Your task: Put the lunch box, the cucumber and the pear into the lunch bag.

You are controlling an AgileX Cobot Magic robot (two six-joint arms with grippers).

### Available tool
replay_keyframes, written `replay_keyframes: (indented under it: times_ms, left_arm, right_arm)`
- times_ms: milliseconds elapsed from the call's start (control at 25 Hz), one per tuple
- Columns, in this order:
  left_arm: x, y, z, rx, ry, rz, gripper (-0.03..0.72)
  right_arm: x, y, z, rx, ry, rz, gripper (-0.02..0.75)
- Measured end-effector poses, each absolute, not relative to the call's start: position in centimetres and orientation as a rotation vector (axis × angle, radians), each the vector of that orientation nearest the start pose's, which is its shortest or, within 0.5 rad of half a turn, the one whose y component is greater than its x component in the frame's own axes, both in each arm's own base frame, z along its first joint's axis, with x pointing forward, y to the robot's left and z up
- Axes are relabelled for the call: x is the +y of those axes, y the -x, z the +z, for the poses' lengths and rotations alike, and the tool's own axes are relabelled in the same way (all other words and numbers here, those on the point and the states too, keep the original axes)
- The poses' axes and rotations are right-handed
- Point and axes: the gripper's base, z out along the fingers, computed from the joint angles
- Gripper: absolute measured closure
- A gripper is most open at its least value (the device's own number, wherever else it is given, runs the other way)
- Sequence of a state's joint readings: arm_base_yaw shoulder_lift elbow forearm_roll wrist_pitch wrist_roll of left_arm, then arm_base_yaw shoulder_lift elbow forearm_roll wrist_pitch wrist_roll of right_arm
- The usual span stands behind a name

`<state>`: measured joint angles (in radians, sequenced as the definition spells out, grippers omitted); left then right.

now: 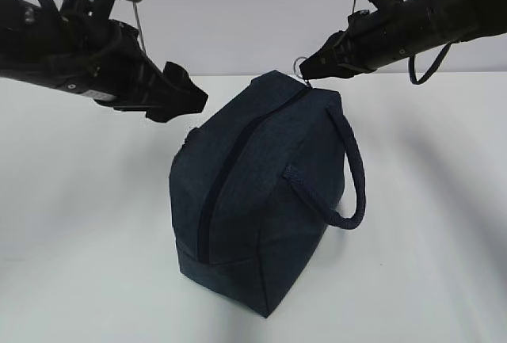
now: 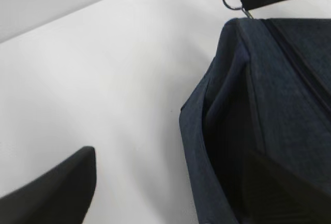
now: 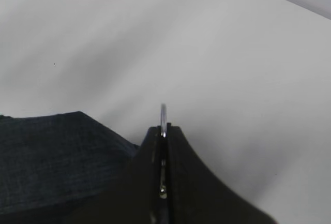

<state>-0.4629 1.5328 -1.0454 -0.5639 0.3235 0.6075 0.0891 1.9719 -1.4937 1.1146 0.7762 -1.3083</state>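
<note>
Right end effector (image 1: 307, 71) clenched on ring pull (image 1: 303, 66), top of lunch bag (image 1: 261, 200), frame centre; left end effector (image 1: 186, 97) released, upper left.

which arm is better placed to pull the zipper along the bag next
Right. The right gripper is already shut on the silver ring pull at the top corner of the dark navy fabric lunch bag; the left gripper hangs open beside the bag.

White desk with one bag on it

The desk (image 1: 87, 232) is plain, matte white, meeting a pale wall behind. The dark navy lunch bag (image 1: 253, 200) stands upright near its middle, zipper seam facing up and forward, looped strap handle (image 1: 348, 177) hanging on its right side.
</note>
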Motion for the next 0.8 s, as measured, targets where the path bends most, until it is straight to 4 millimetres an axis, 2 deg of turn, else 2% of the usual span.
replay_keyframes:
  times_ms: [120,320,800]
  left_arm:
    - [-16.6,-29.8,28.0,2.132,-0.671,-0.401,0.178]
    - [-17.1,-31.2,30.3,2.051,-0.665,-0.393,0.178]
    - [-20.6,-35.4,29.8,2.168,-0.904,-0.461,0.179]
  right_arm:
    - [9.6,-42.8,24.2,2.101,0.784,0.666,0.738]
    - [9.6,-42.8,24.2,2.101,0.784,0.666,0.738]
    - [9.6,-42.8,24.2,2.101,0.784,0.666,0.738]
